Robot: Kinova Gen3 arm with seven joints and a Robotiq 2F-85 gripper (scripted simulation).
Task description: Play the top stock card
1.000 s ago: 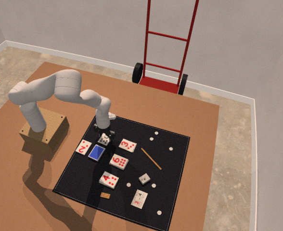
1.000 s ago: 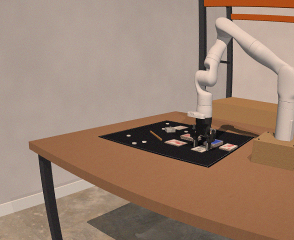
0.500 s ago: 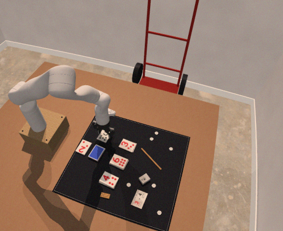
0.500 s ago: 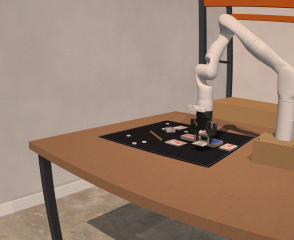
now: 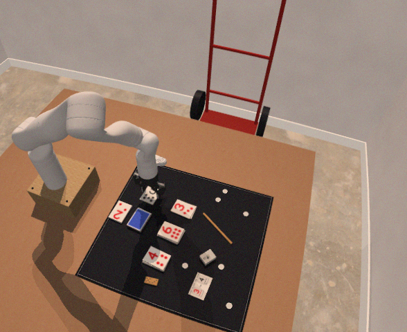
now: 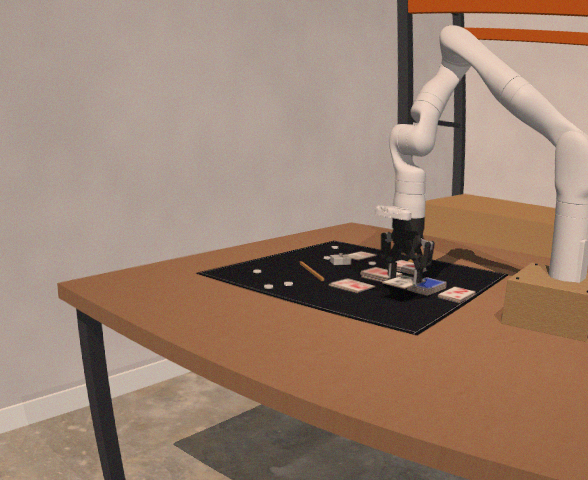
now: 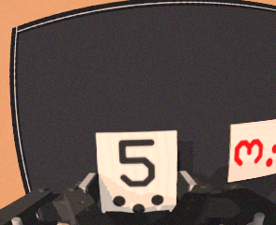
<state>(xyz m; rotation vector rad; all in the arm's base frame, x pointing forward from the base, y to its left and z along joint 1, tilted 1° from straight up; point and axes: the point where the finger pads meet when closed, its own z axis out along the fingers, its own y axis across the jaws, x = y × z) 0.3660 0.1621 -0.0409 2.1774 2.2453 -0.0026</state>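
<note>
While hovering over the black mat (image 5: 118,257), jaws clamped on face-up black 5 card (image 7: 137,171), beside blue stock (image 5: 138,218).

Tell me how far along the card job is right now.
Done: the gripper has a black 5 card off the blue-backed stock, already face up, clamped across its width. In hand: it hangs low over the black mat, between the stock and the red 3 pile. Left: carry it to the red 6 pile and lay it there alone.
</note>
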